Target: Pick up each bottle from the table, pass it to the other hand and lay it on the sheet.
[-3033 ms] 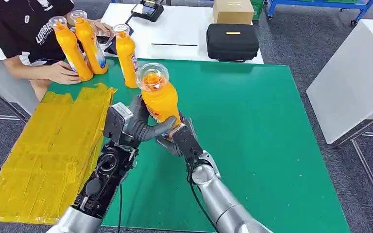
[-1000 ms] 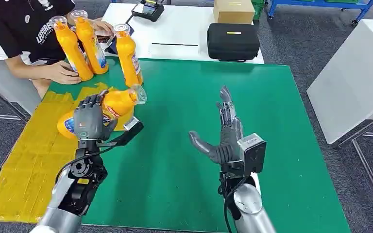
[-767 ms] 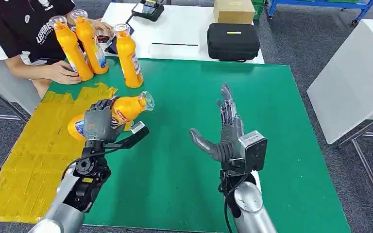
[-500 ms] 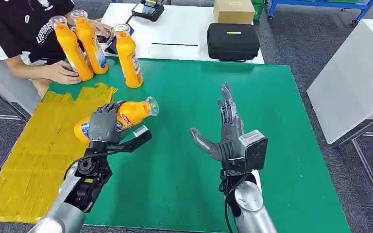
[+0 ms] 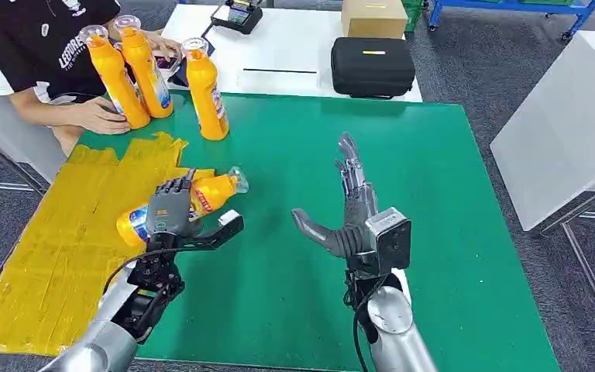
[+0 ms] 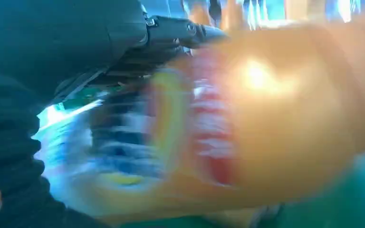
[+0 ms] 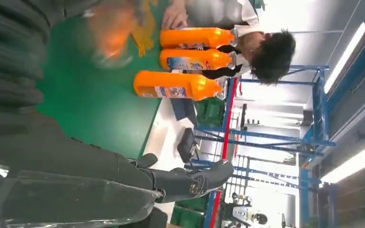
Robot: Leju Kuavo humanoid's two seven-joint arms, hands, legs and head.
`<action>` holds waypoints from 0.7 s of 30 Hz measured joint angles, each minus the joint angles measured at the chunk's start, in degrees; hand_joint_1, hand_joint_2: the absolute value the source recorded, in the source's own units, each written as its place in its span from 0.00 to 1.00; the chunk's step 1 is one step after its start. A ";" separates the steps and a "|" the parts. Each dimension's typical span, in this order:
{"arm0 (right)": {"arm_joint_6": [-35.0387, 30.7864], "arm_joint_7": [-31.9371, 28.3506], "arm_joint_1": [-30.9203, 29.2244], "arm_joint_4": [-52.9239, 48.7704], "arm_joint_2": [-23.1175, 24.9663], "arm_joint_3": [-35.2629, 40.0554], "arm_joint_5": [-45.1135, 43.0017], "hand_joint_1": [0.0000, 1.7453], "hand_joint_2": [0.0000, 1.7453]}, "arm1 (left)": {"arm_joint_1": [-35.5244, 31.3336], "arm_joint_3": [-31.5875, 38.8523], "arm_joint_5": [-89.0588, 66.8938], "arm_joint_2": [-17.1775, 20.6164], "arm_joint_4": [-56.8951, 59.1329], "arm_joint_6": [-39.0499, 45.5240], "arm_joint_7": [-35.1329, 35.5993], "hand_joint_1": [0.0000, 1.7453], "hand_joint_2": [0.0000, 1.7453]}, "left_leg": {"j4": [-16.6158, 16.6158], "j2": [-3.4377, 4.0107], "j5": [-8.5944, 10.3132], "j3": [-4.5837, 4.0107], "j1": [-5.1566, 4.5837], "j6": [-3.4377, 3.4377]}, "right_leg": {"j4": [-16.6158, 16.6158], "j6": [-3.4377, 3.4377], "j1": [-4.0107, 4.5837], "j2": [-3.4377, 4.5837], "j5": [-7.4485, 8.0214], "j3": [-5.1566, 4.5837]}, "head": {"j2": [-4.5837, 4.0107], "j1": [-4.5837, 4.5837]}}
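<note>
A person's hand (image 5: 97,116) steadies two of three upright bottles (image 5: 204,91) at the table's far left. Left hand (image 5: 172,211) is open at the orange bottle (image 5: 201,197), lying over the yellow sheet (image 5: 70,232) edge; wrist view blurs its label. Right hand (image 5: 349,209) spread, holding nothing.

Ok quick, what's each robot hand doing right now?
Left hand: open at the orange bottle, tipped on its side over the yellow sheet's edge.
Right hand: open, fingers spread, holding nothing.
</note>
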 measured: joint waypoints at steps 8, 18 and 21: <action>0.42 -0.09 -1.01 1.58 0.59 0.00 0.48 0.00 1.00 | -2.31 -6.85 -0.13 1.25 5.45 -6.62 4.08 0.00 1.00 | -0.01 -0.12 0.01 0.03 0.00 0.00 | 0.00 -0.01 0.00 -0.05 -0.01 0.07 | 0.00 0.00; 0.35 -0.07 -0.93 2.23 0.77 -0.02 0.55 0.00 1.00 | -2.70 -7.37 4.46 0.98 7.00 4.54 -2.32 0.00 0.00 | 0.00 -0.12 0.08 0.17 0.01 -0.01 | 0.00 -0.01 0.00 -0.06 0.00 0.15 | 0.00 -0.02; -1.53 -0.18 0.23 1.68 0.74 -0.31 0.90 0.00 1.00 | -0.90 -1.77 18.49 -1.09 1.74 14.73 -18.76 0.00 1.00 | 0.01 -0.11 0.07 0.14 -0.01 -0.01 | 0.00 0.01 -0.01 -0.03 0.02 0.16 | 0.00 0.02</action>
